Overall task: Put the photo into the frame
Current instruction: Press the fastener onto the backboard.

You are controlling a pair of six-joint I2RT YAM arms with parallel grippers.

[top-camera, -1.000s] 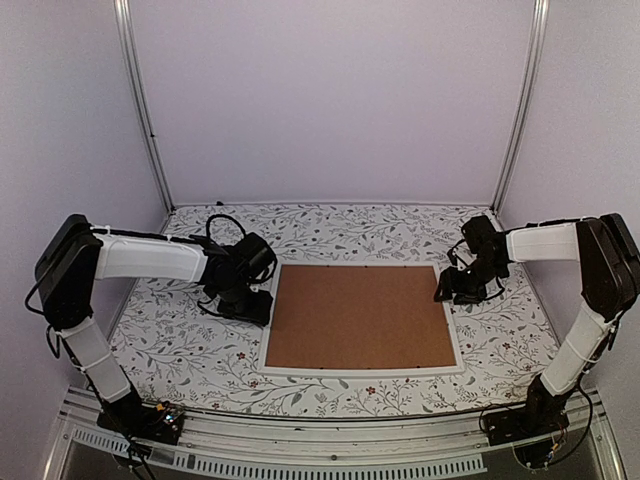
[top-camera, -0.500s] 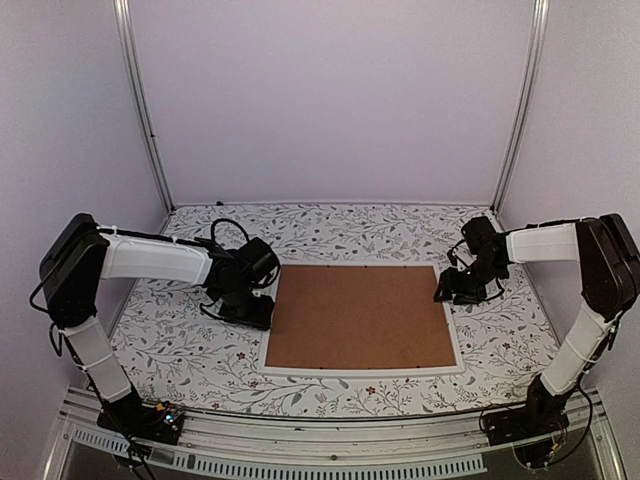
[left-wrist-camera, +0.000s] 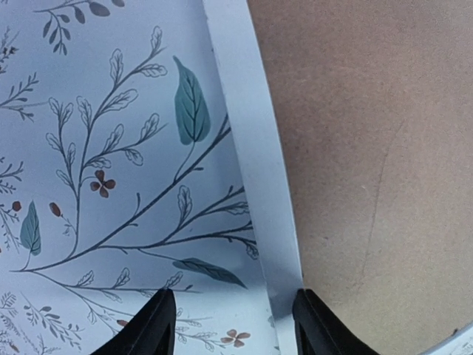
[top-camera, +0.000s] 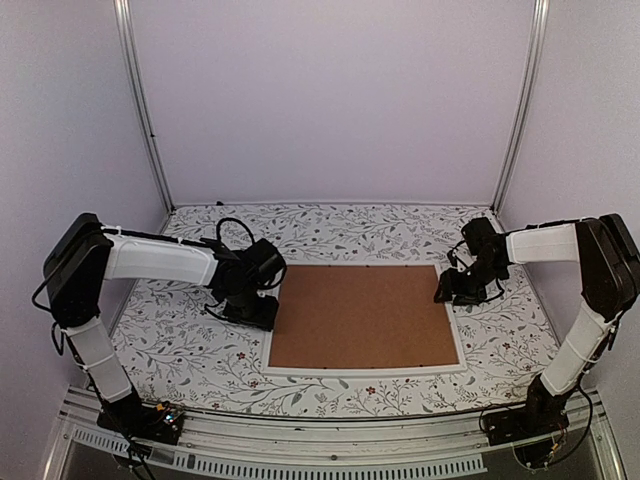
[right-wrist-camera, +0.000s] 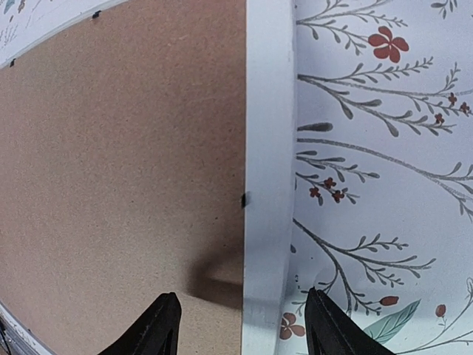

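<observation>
On the floral counter [top-camera: 180, 350] the frame [top-camera: 360, 371] lies at the middle, backing board [top-camera: 365, 315] up, photo unseen; left fingers [left-wrist-camera: 157, 329] and right fingers [right-wrist-camera: 325, 329] stand open astride its side borders and should probably close squarely and lift together.

I see the frame [top-camera: 366, 371] lying flat at the middle of the table [top-camera: 180, 340], back side up, its long sides running from 9 to 3 o'clock. The narrow white border is unbroken all the way round. It rings a brown backing board [top-camera: 365, 315] that fills the opening and sits level inside it. Small black tabs [right-wrist-camera: 243, 199] dot the border's inner edge.
</observation>
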